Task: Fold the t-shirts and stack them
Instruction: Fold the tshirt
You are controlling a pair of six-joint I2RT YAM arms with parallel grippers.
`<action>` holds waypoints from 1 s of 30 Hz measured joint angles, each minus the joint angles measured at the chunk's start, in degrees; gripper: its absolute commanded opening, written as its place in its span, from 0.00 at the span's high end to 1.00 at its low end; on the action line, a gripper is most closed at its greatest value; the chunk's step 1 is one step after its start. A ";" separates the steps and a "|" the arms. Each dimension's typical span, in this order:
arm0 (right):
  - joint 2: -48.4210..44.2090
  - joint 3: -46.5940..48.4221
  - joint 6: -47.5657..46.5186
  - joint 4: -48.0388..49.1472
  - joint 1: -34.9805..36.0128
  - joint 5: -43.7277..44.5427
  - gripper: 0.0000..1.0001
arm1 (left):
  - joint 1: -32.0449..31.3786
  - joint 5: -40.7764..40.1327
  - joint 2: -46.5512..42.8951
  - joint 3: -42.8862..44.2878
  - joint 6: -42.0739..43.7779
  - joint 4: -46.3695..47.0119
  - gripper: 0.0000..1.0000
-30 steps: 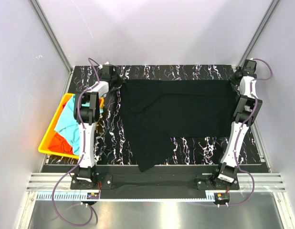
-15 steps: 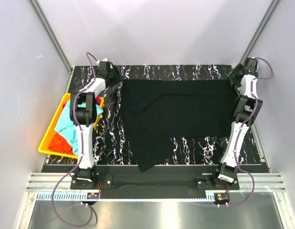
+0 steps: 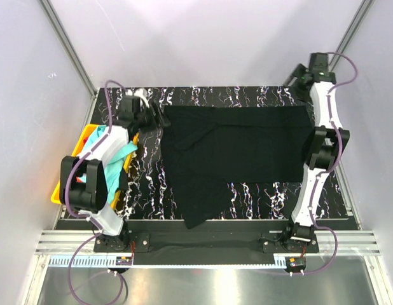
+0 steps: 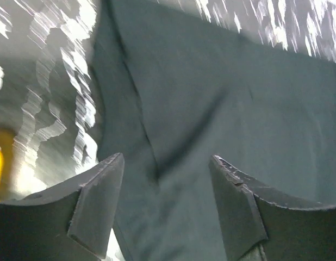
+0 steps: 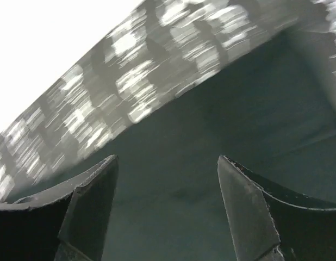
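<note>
Table (image 3: 260, 190), black shirt (image 3: 241, 143) spread across its middle, one flap reaching the near edge, bin (image 3: 56, 192) at left edge holding turquoise shirt (image 3: 90, 142), left gripper (image 4: 165, 163) and right gripper (image 5: 167, 160) wide open, empty, over the black shirt's far corners

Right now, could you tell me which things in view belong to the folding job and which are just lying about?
Job: black t-shirt spread on the table; turquoise t-shirt in the yellow bin; orange-red t-shirt, mostly hidden there.
Just there: yellow bin; table.
</note>
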 measured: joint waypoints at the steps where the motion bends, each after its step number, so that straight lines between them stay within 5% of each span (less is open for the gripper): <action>1: -2.21 -1.64 0.63 0.13 0.55 -1.27 0.24 | -0.28 2.03 -0.87 -2.36 -0.02 0.28 0.30; 6: -11.85 -15.80 3.37 4.92 11.17 -9.99 0.28 | -1.88 7.34 -1.18 -10.14 0.00 0.13 0.29; 15: -18.40 -47.10 8.76 18.93 25.83 -26.69 0.33 | -3.06 10.62 4.42 -9.86 -1.38 2.82 0.29; 20: -20.04 -51.56 8.74 21.68 26.77 -29.99 0.41 | -3.06 11.47 8.83 -8.00 -1.77 3.28 0.32; 30: -19.82 -51.21 11.28 26.40 26.71 -32.30 0.60 | -3.08 17.81 13.42 -5.46 -5.05 6.88 0.57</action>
